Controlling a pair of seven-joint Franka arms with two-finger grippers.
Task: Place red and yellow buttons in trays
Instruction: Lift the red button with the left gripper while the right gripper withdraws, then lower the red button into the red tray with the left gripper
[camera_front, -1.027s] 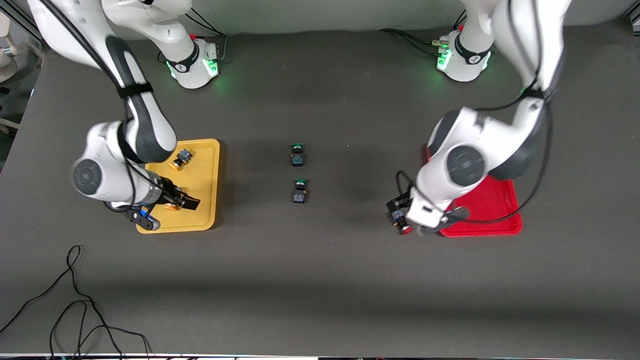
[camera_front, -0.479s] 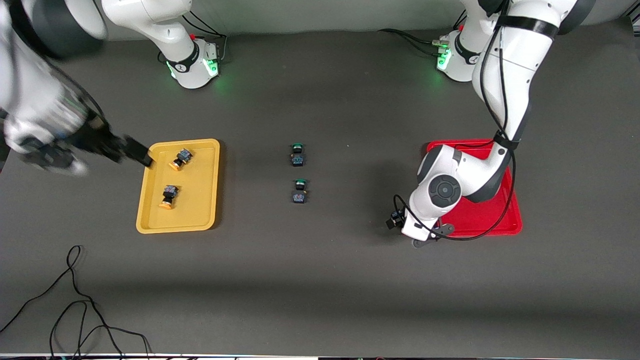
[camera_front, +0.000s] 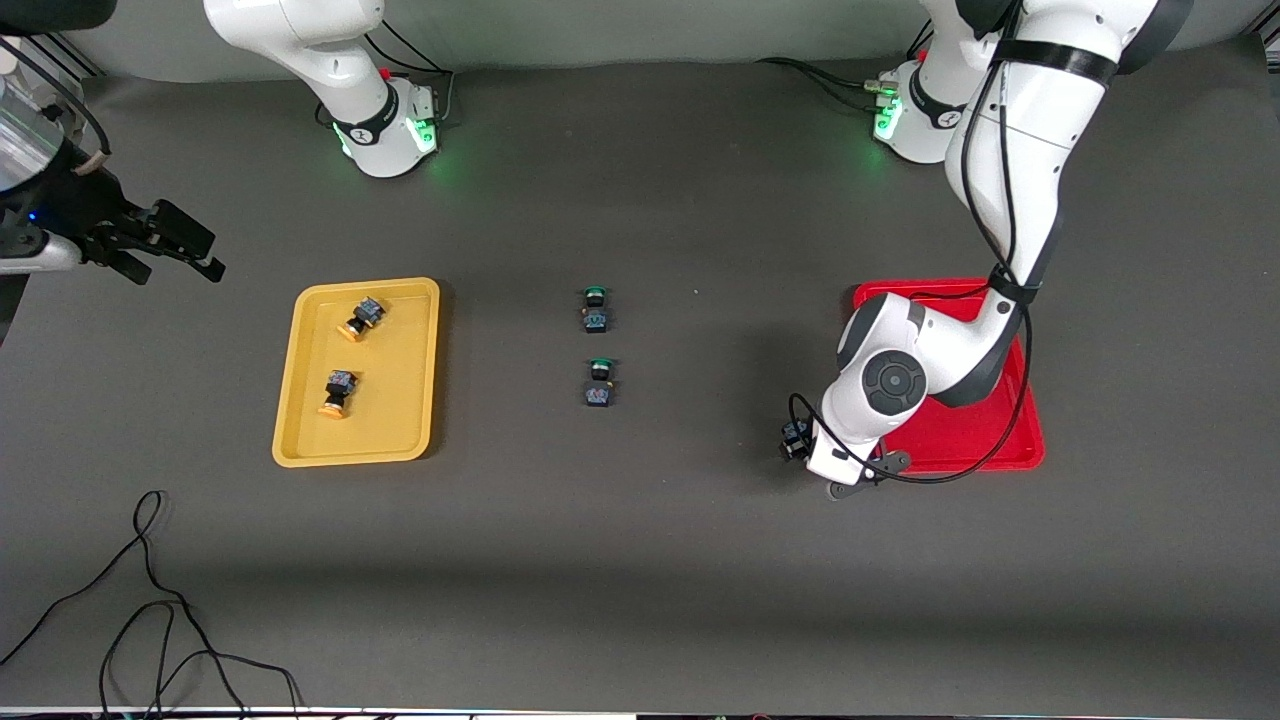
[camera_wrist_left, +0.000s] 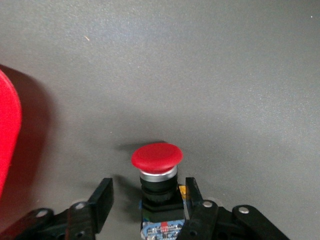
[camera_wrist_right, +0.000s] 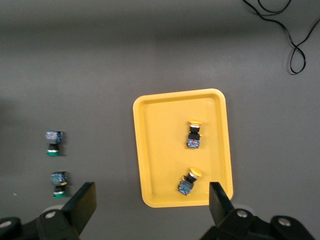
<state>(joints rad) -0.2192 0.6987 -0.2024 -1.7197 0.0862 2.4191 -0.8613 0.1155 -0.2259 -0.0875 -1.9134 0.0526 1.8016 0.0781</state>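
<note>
**Red button framed but not yet gripped: close square, lift clear, set inside the rim**

Lies on its side on the dark mat: red-capped button (camera_wrist_left: 156, 159), at about four o'clock from the table's centre in the front view, just beside the red tray (camera_front: 1000, 452) at the tray's seven o'clock corner. Not yet in a tray.

Straddles it low to the mat: left gripper (camera_wrist_left: 148, 187), fingers spread. One finger (camera_wrist_left: 192, 192) looks to be touching the black body. Its partner stands apart from the body.

To do the step well:
- Centre first, so both pads meet the body together and do not shove the button sideways.
- Close on the square black-and-blue body behind the cap, not on the round cap, which would likely slip.
- Lift straight up, high enough to clear the raised rim.
- Carry toward three o'clock and lower onto a bare part of the tray floor.
- Release low, to avoid a roll on the round cap.

Cannot tell whether a second red button lies in the red tray, since the left arm covers much of it.

Hangs spread and empty over the mat at about ten o'clock, waiting: right gripper (camera_front: 205, 255). At nine o'clock, yellow tray (camera_front: 418, 400) with both yellow buttons (camera_front: 362, 318) inside.

Leave the two green buttons (camera_front: 595, 308) at centre alone.
</note>
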